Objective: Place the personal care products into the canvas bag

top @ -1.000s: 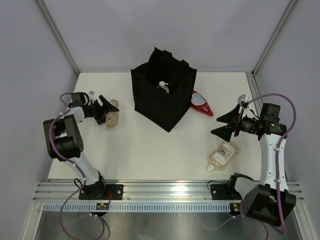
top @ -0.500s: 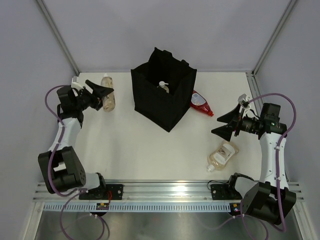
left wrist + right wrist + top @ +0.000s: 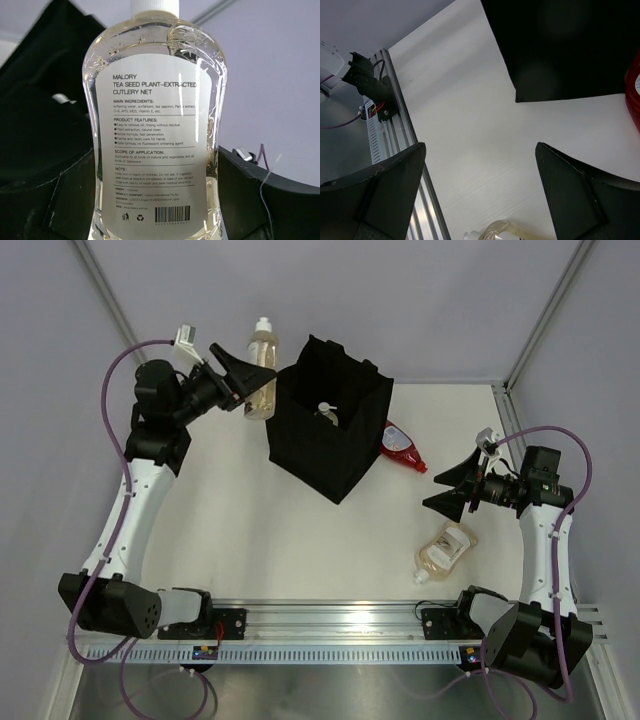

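Item in hand: amber-liquid bottle (image 3: 262,368), upright with its white cap on top, pinched at the lower body by the left pincer (image 3: 252,386). It is held in the air at 10 o'clock of the canvas bag (image 3: 335,455), just beside the rim and not yet over the mouth. In bag: one white-capped bottle (image 3: 326,413) visible. On the surface (image 3: 250,530): red squeeze bottle (image 3: 402,448) against the bag's side at 3 o'clock; second amber bottle (image 3: 445,550) lying at 5 o'clock, well apart. Right pincer (image 3: 455,490): spread wide, empty, near that lying bottle. Step judged: carry to bag. Next move calls for travel toward 4 o'clock until centred over the opening, then lowering and release
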Tool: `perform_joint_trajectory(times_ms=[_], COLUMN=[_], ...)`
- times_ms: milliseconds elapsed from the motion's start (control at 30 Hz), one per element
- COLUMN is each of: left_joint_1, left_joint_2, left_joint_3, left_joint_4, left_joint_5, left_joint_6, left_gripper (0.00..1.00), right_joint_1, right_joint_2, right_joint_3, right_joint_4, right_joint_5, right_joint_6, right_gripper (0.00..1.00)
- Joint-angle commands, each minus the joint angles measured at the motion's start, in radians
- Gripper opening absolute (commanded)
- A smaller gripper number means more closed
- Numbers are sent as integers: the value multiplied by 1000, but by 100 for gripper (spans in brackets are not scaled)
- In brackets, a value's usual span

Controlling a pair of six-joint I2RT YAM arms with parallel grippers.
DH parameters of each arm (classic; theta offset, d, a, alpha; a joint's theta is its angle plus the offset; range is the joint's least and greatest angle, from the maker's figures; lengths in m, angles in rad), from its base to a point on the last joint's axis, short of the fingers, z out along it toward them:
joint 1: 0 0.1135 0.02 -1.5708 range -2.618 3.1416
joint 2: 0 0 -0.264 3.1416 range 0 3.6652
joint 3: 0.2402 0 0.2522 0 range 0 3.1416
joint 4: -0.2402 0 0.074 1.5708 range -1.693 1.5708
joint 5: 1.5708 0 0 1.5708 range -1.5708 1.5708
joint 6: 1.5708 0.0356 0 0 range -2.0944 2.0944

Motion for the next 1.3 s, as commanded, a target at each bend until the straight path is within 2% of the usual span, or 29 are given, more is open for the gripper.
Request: perform_joint_trajectory(times_ms=[0, 133, 433, 567, 667, 800, 833, 933, 967, 1067, 1133, 1167, 1233, 1267], left_joint_1=[-131, -270, -333, -353, -356, -356, -354, -356, -356, -356, -356, -356, -356, -354], left_joint_2=[44, 185, 487, 505, 483, 469, 466, 463, 465, 460, 454, 448, 440, 430], left_joint_3=[173, 340, 608, 602, 493, 415, 398, 387, 387, 387, 387, 385, 382, 382], left_joint_4=[59, -13, -87, -151, -121, -121, -121, -128, -137, -153, -161, -165, -164, -167], left_joint_5=[-109, -215, -343, -387, -401, -398, -398, -396, -398, -392, -389, -384, -373, -372], left_joint_6=[32, 49, 90, 152, 176, 209, 215, 232, 235, 256, 274, 281, 307, 314], left_gripper=[0, 0, 0, 0, 4, 20, 33, 47, 58, 66, 80, 96, 99, 99], right_joint_1=[-9, -10, -20, -23, -24, -26, -26, -27, -26, -27, -26, -26, -26, -26], right_joint_2=[-8, -15, -27, -25, -21, -19, -19, -24, -25, -44, -68, -74, -81, -78], right_joint_3=[30, 30, 27, 33, 35, 37, 37, 35, 32, 24, 8, 7, 42, 64], right_joint_4=[-6, -8, -15, -37, -41, -44, -44, -35, -28, -9, 14, 14, -41, -85], right_joint_5=[-24, -21, -21, -18, -21, -15, -12, 11, 20, 74, 115, 131, 177, 218], right_joint_6=[-27, -27, -35, -55, -61, -63, -64, -58, -44, -40, -37, -50, -105, -217], right_gripper=[99, 100, 100, 99, 100, 99, 99, 100, 100, 99, 100, 100, 99, 99])
